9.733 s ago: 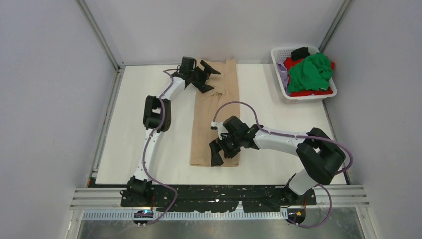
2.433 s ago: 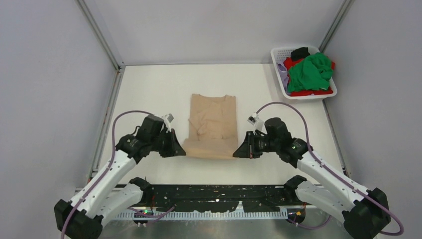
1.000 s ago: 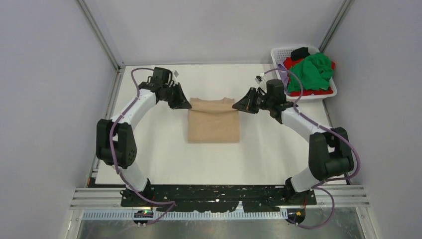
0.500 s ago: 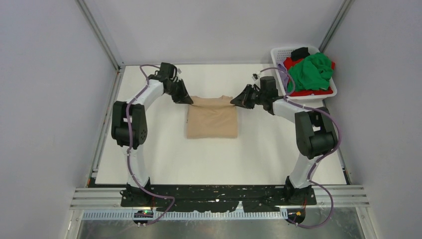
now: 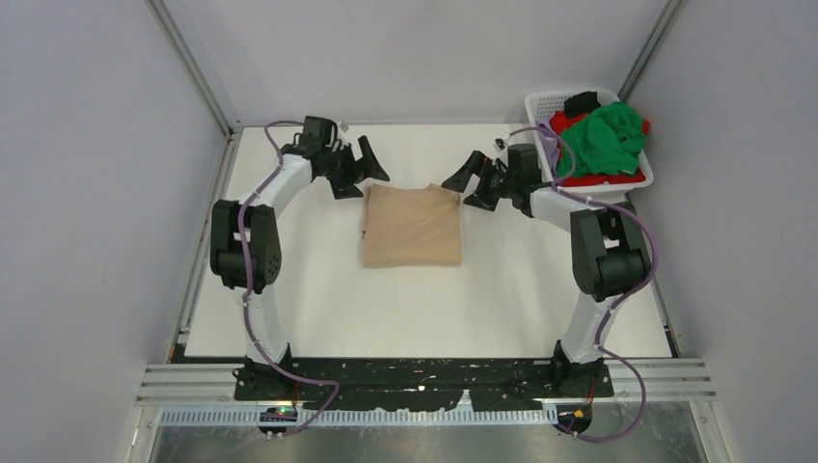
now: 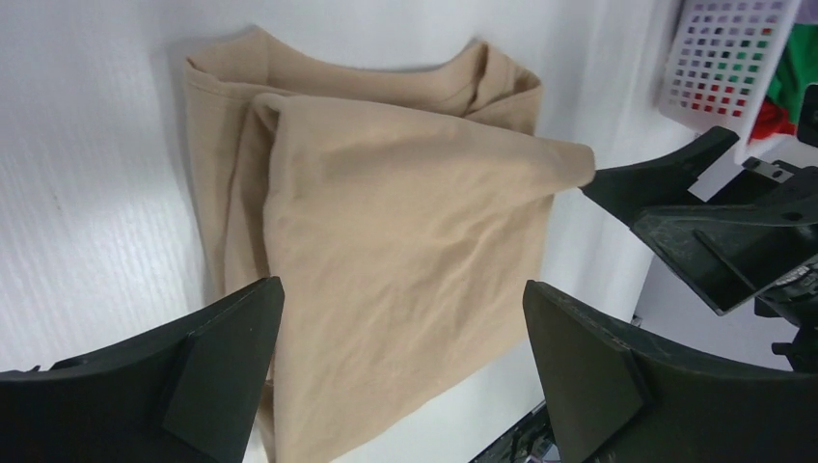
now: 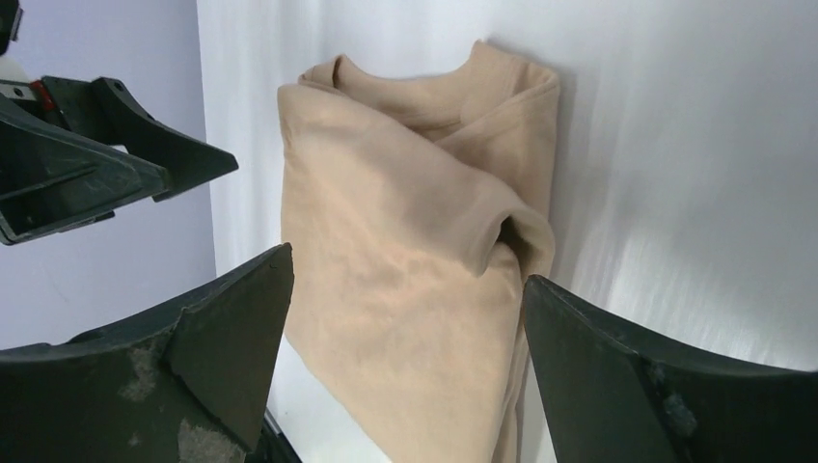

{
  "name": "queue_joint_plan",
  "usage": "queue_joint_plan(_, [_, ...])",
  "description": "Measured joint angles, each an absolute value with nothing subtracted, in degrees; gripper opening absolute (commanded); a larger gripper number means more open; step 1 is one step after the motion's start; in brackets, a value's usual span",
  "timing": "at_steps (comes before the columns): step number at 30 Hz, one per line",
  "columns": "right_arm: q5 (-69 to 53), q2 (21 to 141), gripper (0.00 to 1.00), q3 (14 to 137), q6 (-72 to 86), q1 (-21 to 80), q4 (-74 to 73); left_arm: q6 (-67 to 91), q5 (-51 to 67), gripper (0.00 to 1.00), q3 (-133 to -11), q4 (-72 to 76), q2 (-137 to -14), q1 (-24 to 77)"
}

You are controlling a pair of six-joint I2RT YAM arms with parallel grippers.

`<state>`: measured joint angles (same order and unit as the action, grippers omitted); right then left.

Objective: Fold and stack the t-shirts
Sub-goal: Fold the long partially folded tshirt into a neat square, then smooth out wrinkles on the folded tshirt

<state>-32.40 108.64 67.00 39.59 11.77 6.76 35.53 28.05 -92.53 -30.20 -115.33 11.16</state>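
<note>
Left wrist view: both fingers [image 6: 193, 376] of the left gripper [image 6: 400, 289] run off the bottom edge. The near end of the beige t-shirt [image 6: 386, 193] between them is cut off there too. Beyond the right-hand finger, only a corner of the white mesh basket [image 6: 719, 58] shows. Between the right gripper [image 7: 407, 268] fingers, the shirt again leaves the frame. From above, the green t-shirt [image 5: 603, 135] buries most of the red t-shirt [image 5: 598, 179]. A black item [image 5: 582, 102] is too small to identify.

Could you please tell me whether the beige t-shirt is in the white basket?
No, the beige t-shirt lies folded on the table, apart from the white basket.
</note>
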Motion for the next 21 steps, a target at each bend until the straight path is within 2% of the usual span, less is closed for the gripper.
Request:
queue_joint_plan(6, [-32.9, 100.3, 0.95, 61.5, 38.1, 13.1, 6.0, 36.0, 30.3, 0.99, -90.0, -27.0, -110.6, 12.9])
queue_joint_plan(12, [-34.7, 99.5, 0.95, 61.0, 38.3, 16.0, 8.3, 38.8, 31.0, 1.00, -92.1, -25.9, -114.7, 14.1])
queue_joint_plan(21, [-34.0, 116.2, 0.95, 72.7, 40.9, 16.1, 11.2, 44.0, 30.5, 1.00, -98.5, -26.6, -128.0, 13.1])
